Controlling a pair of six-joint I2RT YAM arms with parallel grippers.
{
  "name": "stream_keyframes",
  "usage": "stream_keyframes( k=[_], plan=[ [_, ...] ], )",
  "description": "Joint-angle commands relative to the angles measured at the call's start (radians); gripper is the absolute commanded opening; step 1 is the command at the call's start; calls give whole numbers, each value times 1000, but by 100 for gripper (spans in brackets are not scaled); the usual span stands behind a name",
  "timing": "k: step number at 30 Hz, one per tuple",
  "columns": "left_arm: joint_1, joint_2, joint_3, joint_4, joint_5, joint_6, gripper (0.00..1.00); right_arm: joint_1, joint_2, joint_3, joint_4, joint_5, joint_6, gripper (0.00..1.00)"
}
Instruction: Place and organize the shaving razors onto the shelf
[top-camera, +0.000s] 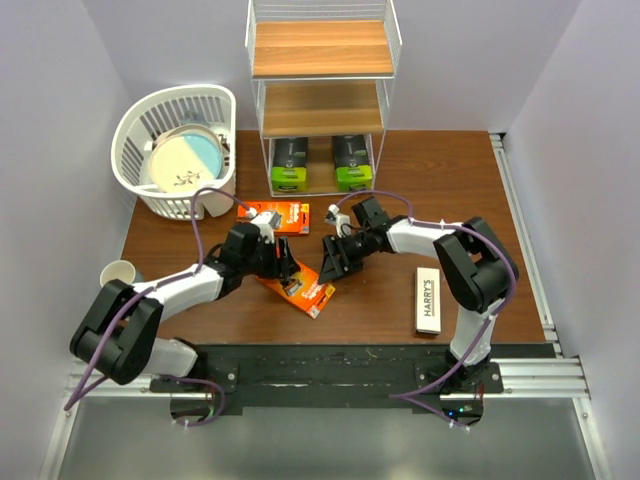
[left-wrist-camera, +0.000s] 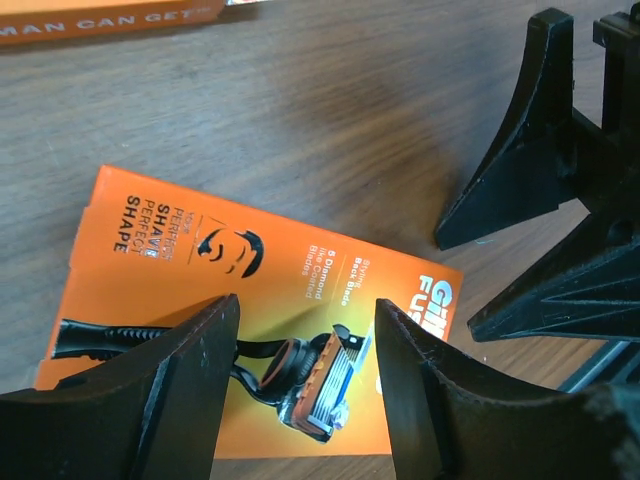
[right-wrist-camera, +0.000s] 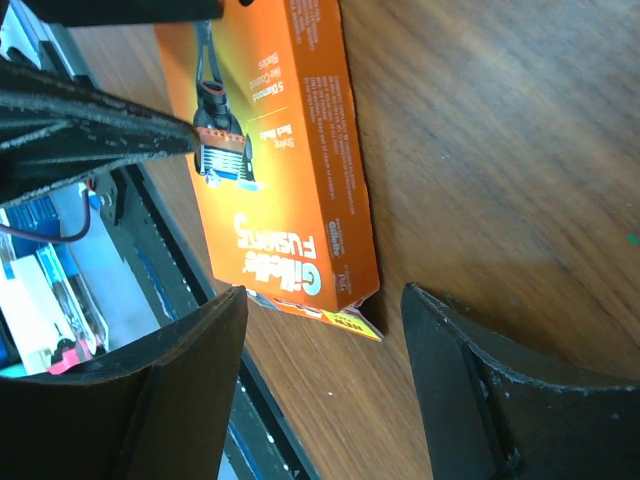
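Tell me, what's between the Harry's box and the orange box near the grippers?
Nothing. The top view shows only bare table between the HARRY'S box and that orange box.

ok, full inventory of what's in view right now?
shelf: 1, white wire with brown boards, far centre
black-and-lime packs: 2, shelf's bottom tier
orange boxes: 2, one mid-table, one under the grippers
HARRY'S box: 1, white, near right
basket: 1, white, far left
plate: at least 1, cream and teal, in basket
cup: 1, pale, table's left edge
table: 1, brown wood
left gripper: open, over orange box
right gripper: open, at that box's corner
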Motion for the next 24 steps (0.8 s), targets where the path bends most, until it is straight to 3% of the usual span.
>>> stream_keyframes(
  k=[1, 13, 20, 24],
  plan=[
    [30, -6, 4, 15, -41, 48, 62, 12, 18, -21, -75, 52, -49, 67],
    [89, -24, -33, 86, -1, 81, 60, 69, 53, -38, -81, 4, -74, 59],
    [108, -24, -22, 114, 28, 90, 60, 83, 59, -37, -70, -14, -66, 19],
    [125, -47, 62, 71, 69, 114, 66, 72, 21, -28, -84, -43, -72, 7]
  ],
)
